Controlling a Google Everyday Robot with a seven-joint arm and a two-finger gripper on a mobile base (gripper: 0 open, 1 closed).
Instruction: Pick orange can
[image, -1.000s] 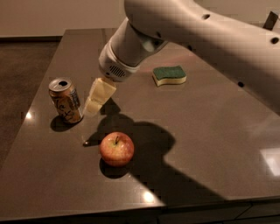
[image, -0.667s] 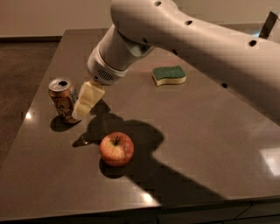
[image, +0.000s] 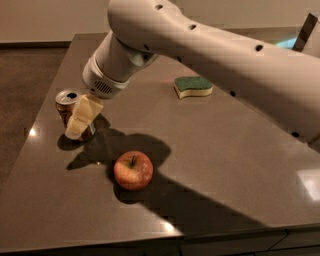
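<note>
The orange can (image: 66, 98) stands upright on the left side of the dark table (image: 235, 165), its silver top with the pull-tab opening showing. My gripper (image: 78, 124) hangs from the white arm and is right at the can, overlapping its right and front side and hiding most of the label. The can's lower part is covered by the gripper.
A red-yellow apple (image: 133, 170) sits in front of the can, towards the table's near edge. A green and yellow sponge (image: 193, 86) lies at the back middle. The table's left edge runs close to the can. The white arm spans the upper right.
My gripper has moved left and down towards the can, from beside it to right against it. The can, apple and sponge have not moved.
</note>
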